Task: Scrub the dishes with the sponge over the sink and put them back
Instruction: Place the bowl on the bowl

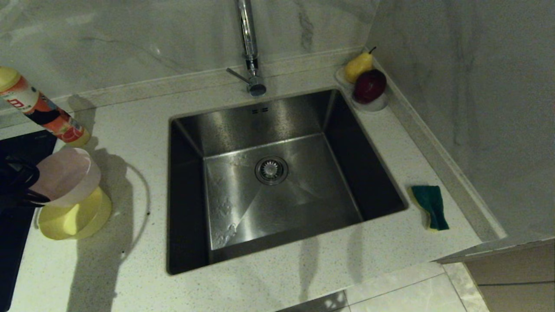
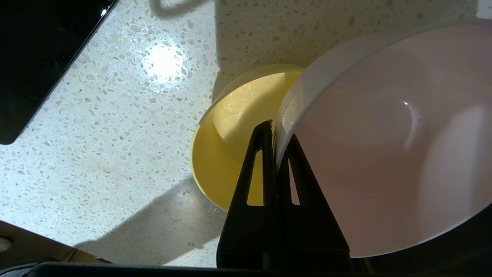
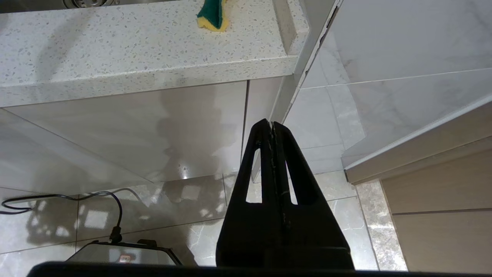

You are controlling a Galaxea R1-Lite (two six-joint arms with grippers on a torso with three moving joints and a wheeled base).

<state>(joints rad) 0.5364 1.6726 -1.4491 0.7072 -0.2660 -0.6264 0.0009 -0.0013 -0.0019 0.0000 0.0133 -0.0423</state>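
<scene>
My left gripper [image 1: 30, 190] [image 2: 275, 132] is shut on the rim of the pale pink bowl [image 1: 67, 175] [image 2: 384, 142], which it holds tilted just above the yellow bowl [image 1: 76, 219] [image 2: 226, 142] on the counter left of the sink [image 1: 277, 173]. One finger is inside the pink bowl, the other outside. The sponge [image 1: 430, 206] [image 3: 212, 15], green on yellow, lies on the counter right of the sink. My right gripper [image 3: 271, 124] hangs shut and empty beyond the counter's front edge, over the floor, out of the head view.
A chrome faucet [image 1: 249, 47] stands behind the sink. A white dish [image 1: 375, 104] with a pear [image 1: 358, 66] and a dark red fruit [image 1: 369, 85] sits at the back right corner. A bottle [image 1: 41, 112] stands at the far left beside a black cooktop [image 1: 13, 225].
</scene>
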